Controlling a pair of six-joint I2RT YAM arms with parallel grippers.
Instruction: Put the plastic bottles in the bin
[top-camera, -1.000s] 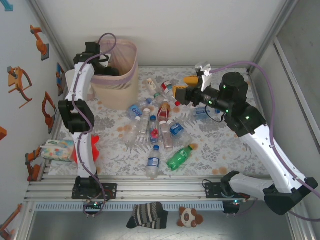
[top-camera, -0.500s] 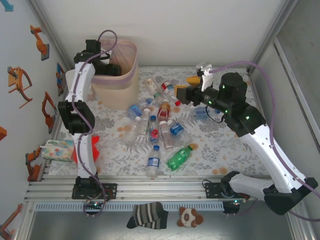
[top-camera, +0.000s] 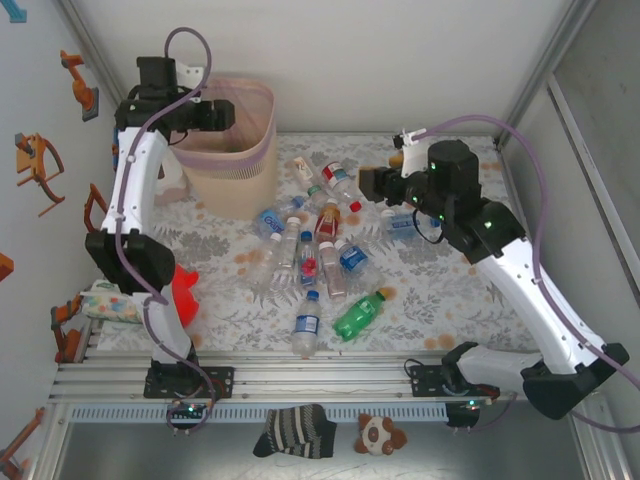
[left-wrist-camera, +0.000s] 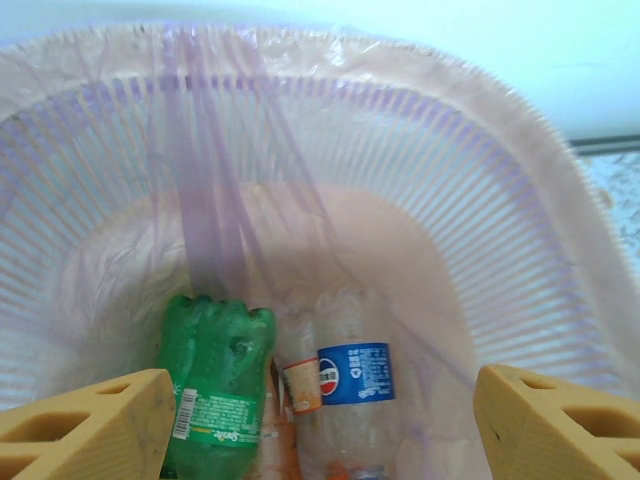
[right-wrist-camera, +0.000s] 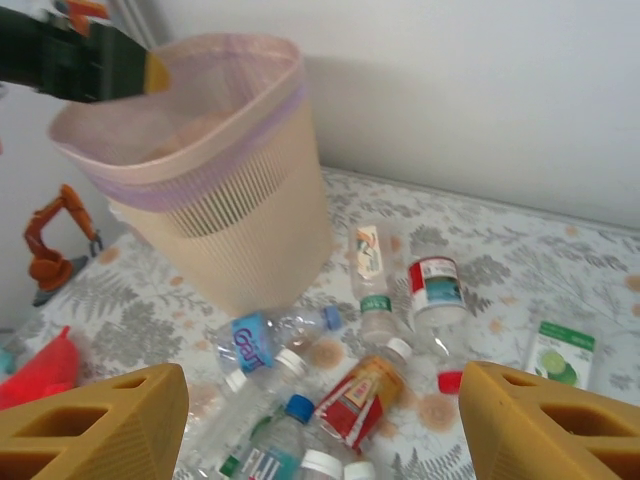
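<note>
The bin (top-camera: 240, 160) stands at the back left, beige with a pink bag over its rim. My left gripper (top-camera: 222, 112) hangs over its left rim, open and empty. Seen from the left wrist, the left gripper (left-wrist-camera: 320, 430) looks down the bin wall (left-wrist-camera: 470, 170) at a green bottle (left-wrist-camera: 215, 385) and a clear blue-labelled bottle (left-wrist-camera: 355, 390) lying on the bottom. Several plastic bottles (top-camera: 312, 240) lie heaped mid-table, and a green one (top-camera: 358, 313) lies nearer. My right gripper (top-camera: 368, 186) hovers open above the heap's far right. Beneath the right gripper (right-wrist-camera: 320, 430) lies a red-labelled bottle (right-wrist-camera: 362, 392).
A red plush toy (top-camera: 180, 290) and a tissue pack (top-camera: 108, 300) lie at the left edge beside the left arm. One clear bottle (top-camera: 405, 225) lies under the right forearm. A sock (top-camera: 295, 430) and a small plush (top-camera: 378, 434) lie in front of the rail.
The left arm has risen and swung left, lifting its gripper from inside the bin to above the rim, its jaws a little wider. The right gripper has shifted slightly.
</note>
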